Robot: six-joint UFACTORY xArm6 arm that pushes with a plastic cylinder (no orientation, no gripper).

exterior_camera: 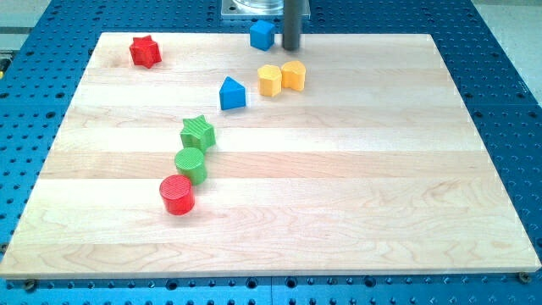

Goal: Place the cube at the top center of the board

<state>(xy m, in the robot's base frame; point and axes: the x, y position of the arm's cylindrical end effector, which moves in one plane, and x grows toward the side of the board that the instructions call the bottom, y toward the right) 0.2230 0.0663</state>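
A blue cube point(262, 35) sits at the view's top centre of the wooden board point(339, 186), close to its top edge. My tip point(291, 48) rests just to the cube's right, a small gap apart from it. Two yellow blocks, a hexagonal one point(269, 80) and a rounded one point(294, 74), stand touching each other just below my tip.
A blue block with a pointed top point(232, 93) lies left of the yellow pair. A red star point(145, 51) is at the top left. A green star point(198, 132), a green cylinder point(190, 164) and a red cylinder point(177, 194) form a line at the left centre.
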